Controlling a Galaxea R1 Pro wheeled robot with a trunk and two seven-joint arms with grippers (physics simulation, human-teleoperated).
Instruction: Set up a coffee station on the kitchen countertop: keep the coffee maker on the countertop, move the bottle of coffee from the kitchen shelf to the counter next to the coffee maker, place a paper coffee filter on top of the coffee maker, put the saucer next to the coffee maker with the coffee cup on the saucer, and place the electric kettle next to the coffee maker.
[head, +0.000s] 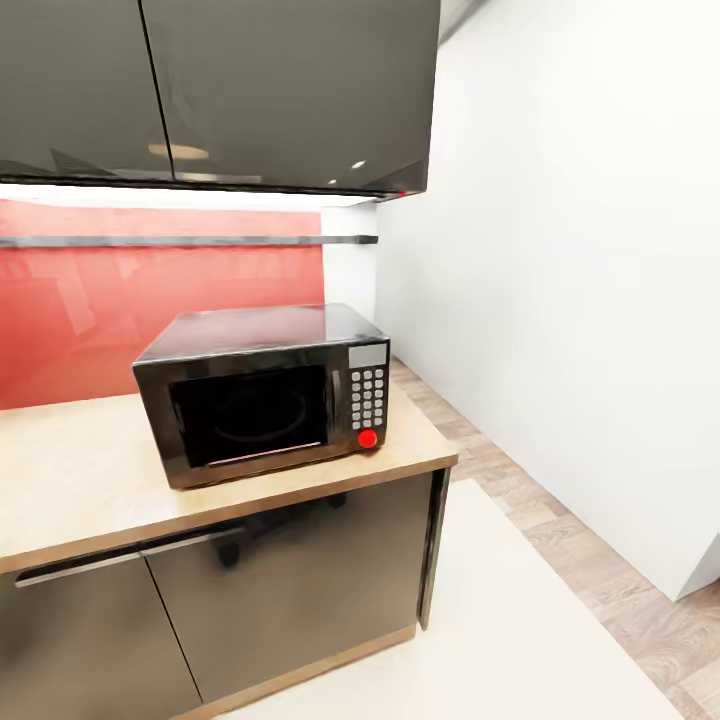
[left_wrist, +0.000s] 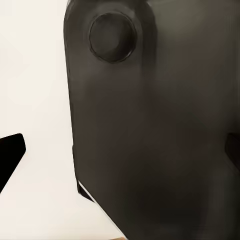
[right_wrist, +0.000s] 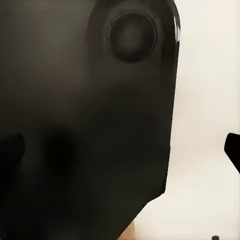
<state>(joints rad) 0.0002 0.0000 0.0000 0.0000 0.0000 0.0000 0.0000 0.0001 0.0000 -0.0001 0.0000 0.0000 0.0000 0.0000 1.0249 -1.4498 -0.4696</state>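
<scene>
In the left wrist view a big dark grey robot part (left_wrist: 150, 130) has a smooth, dull skin and a rounded top corner. Near that corner sits a round black knob (left_wrist: 113, 36) like a flat button with a ring around it. A thin bright line runs along its lower edge. A black fingertip (left_wrist: 10, 155) pokes in at the side. The right wrist view shows a like dark part (right_wrist: 85, 125) with a round knob (right_wrist: 132, 36), and a black fingertip (right_wrist: 233, 150).
</scene>
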